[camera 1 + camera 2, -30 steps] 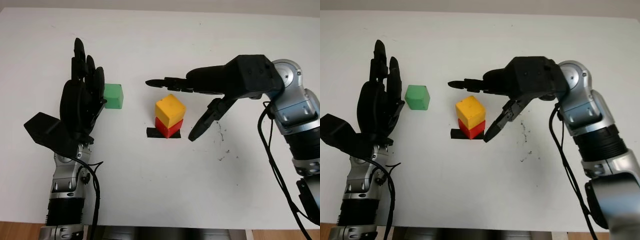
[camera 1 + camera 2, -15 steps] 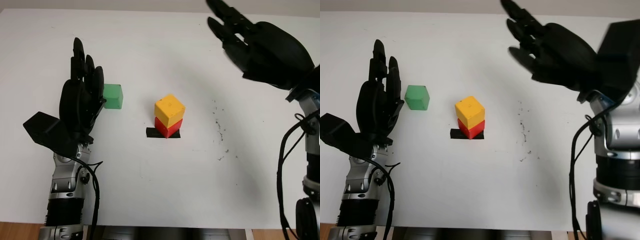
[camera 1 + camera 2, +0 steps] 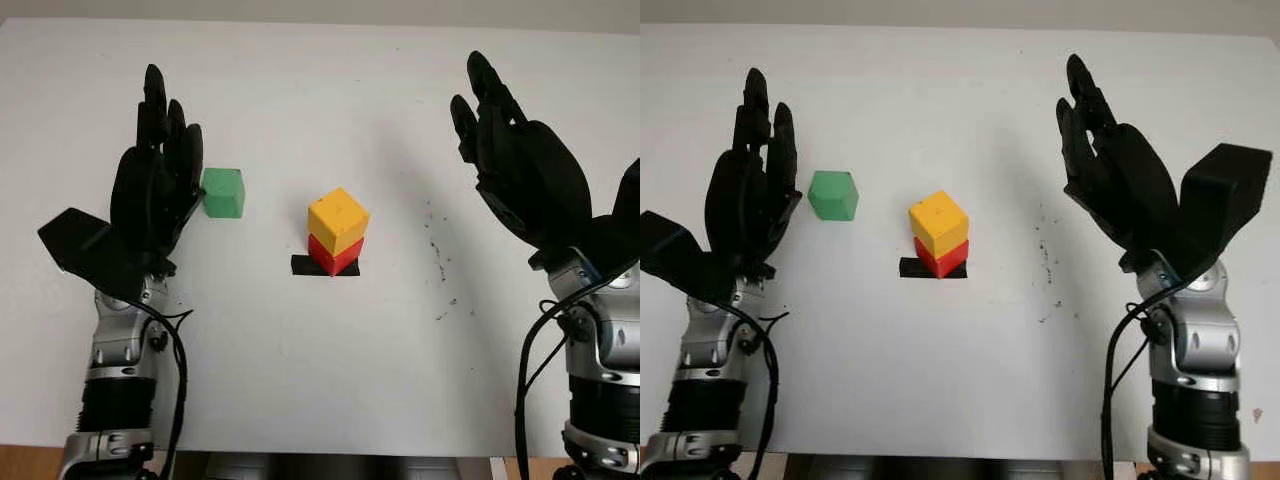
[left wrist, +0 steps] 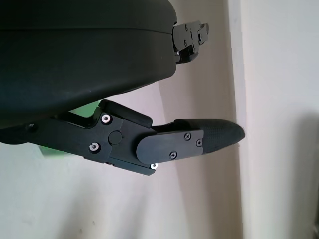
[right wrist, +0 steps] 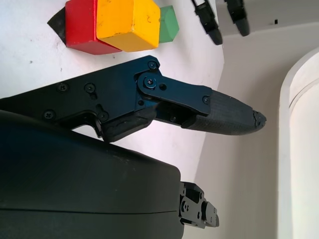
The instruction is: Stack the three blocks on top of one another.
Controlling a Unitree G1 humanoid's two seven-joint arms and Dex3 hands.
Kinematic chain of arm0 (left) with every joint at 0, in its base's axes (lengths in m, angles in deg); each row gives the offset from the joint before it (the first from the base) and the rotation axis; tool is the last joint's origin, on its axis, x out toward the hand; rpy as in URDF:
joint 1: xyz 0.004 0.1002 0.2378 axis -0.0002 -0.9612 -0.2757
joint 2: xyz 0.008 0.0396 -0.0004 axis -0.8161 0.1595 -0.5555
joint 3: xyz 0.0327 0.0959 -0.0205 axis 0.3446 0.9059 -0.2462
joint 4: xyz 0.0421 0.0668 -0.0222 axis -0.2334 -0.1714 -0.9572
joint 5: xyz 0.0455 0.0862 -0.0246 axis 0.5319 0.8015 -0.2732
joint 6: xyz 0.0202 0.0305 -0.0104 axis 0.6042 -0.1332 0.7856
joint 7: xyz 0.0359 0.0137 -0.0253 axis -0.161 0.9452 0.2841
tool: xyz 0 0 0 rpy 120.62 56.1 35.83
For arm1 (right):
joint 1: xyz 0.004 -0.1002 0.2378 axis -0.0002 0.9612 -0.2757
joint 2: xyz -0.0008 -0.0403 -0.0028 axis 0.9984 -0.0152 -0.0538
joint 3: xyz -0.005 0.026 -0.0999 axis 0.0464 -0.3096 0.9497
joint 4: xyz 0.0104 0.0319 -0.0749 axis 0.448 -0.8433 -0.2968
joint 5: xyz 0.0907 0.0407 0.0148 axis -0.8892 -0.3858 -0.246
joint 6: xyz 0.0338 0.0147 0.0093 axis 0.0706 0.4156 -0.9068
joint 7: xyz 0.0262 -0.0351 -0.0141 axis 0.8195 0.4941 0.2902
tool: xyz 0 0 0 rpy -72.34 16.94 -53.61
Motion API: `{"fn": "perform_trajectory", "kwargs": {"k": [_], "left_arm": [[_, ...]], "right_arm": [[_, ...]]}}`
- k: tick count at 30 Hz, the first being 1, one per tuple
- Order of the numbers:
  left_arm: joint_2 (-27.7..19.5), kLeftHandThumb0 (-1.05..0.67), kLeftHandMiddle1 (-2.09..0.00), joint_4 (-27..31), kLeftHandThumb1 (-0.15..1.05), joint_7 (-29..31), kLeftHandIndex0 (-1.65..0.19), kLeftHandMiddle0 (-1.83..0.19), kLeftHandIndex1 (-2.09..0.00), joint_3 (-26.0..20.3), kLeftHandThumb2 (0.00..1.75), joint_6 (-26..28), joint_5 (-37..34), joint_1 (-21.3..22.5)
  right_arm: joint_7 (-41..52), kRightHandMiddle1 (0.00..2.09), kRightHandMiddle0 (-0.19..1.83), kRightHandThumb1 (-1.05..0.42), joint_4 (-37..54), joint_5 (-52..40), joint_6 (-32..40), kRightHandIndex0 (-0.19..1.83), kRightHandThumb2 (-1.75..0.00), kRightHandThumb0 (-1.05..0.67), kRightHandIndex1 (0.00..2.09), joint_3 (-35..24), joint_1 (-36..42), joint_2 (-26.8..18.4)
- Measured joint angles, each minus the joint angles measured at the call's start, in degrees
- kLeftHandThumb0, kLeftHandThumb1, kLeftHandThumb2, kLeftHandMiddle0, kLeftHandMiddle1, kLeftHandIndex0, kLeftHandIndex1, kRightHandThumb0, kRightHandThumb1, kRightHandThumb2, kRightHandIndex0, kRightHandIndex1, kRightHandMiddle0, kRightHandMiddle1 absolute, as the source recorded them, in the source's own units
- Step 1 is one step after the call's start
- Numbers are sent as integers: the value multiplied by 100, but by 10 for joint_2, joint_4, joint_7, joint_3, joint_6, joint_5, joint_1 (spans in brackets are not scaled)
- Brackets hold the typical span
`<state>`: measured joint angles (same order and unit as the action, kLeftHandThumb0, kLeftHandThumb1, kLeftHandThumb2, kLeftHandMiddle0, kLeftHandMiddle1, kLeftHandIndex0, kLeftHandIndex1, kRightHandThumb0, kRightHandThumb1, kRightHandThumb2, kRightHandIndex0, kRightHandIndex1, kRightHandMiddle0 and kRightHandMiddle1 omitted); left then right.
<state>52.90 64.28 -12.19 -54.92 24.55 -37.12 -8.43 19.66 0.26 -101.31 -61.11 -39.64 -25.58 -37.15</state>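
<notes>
Left hand (image 3: 150,195): open, holding nothing, raised at the left of the left eye view, fingers pointing to the top edge.
Right hand (image 3: 520,170): open, empty, raised at the right, well apart from the stack.
Yellow block (image 3: 338,221): centre of frame, on the red block (image 3: 334,255), turned corner-on.
Black mark (image 3: 303,266): under the stack on the white table (image 3: 320,380).
Green block (image 3: 223,192): alone, just beside the left hand's fingers.
Right wrist view: stack (image 5: 114,22) beyond one finger (image 5: 219,117), green block behind it.
</notes>
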Motion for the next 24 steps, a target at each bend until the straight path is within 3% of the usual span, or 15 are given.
{"fn": "perform_trajectory", "kwargs": {"k": [5, 11, 15, 19, 24], "left_arm": [[-96, -67, -7, -32, 105, 5, -10, -21, -11, 18, 33, -26, 106, 45], [-180, -71, -4, -76, 105, 23, -21, -13, -10, 48, 15, -48, 187, 94], [-246, -75, -3, -109, 98, 33, -30, -5, -8, 103, 5, -60, 293, 136], [-278, -79, -3, -131, 91, 69, -28, 0, -6, 142, 3, -62, 338, 179], [-285, -81, -5, -162, 90, 99, -31, 1, -7, 187, 4, -76, 371, 220]], "right_arm": [[-30, 0, -19, -105, 9, 4, 8, -19, -81, -78, 0, 12, 17, 15], [-45, 0, -19, -105, 9, 2, 8, -19, -80, -78, 0, 18, 22, 34], [-65, 0, -19, -105, 9, 4, -1, -19, -78, -79, 0, 16, 21, 45], [-79, 0, -19, -105, 9, 3, -3, -19, -77, -79, 0, 13, 20, 47], [-84, 0, -19, -105, 9, 3, -8, -19, -77, -79, 0, 9, 20, 47]]}}
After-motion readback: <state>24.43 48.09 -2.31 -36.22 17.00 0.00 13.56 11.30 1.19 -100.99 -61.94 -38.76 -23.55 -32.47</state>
